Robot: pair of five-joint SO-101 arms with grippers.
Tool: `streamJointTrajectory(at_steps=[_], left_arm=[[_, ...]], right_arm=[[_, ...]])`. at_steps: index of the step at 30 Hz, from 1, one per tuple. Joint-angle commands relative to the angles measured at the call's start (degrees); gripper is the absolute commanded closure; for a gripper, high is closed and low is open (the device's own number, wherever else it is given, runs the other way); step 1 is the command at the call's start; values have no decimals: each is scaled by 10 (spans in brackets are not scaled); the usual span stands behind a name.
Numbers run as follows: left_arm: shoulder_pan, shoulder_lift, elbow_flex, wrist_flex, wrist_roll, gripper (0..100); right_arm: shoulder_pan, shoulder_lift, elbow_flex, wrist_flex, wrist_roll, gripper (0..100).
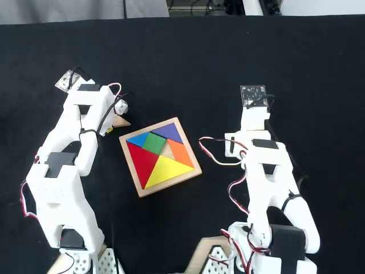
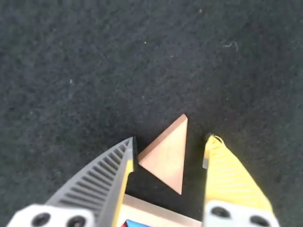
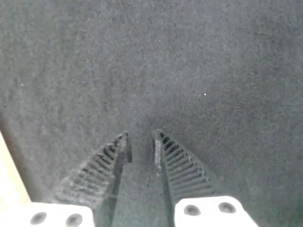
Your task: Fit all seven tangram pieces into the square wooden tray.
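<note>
The square wooden tray [image 1: 136,178] lies mid-table with blue, green, purple, orange, red and yellow pieces in it, and a small bare triangular gap [image 1: 167,150] at their centre. A plain wooden triangle [image 2: 165,156] lies flat on the black cloth just off the tray's far-left corner [image 1: 121,121]. My left gripper [image 2: 169,143] is open and low over it, with the grey finger [image 2: 111,172] and the yellow finger [image 2: 229,177] on either side of the triangle. My right gripper [image 3: 141,145] hovers over bare cloth to the right of the tray, open by a narrow gap with nothing in it.
The tray's rim [image 2: 156,210] sits close beside the triangle, with the blue piece [image 2: 131,223] just inside it. The right arm [image 1: 265,165] stands apart from the tray, and a pale wooden edge [image 3: 7,182] shows beside its gripper. Black cloth [image 1: 228,57] covers the table.
</note>
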Motion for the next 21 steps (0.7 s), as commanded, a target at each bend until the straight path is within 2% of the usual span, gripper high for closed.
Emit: streamJointTrajectory(at_steps=[1,4,10,17,21], left_arm=[[-3,-33,8,-4,4,762],[1,-35,13,-4,5,777],[6,-34,12,-4,5,896],[5,-38,9,-8,1,898],[8,-39,-36,33,-75,902]], right_arm=[[-8,-1,-31,-5,3,913],[-8,-1,-31,-5,3,913],[-8,-1,-31,-5,3,913],[-8,-1,-31,-5,3,913],[-8,-1,-31,-5,3,913]])
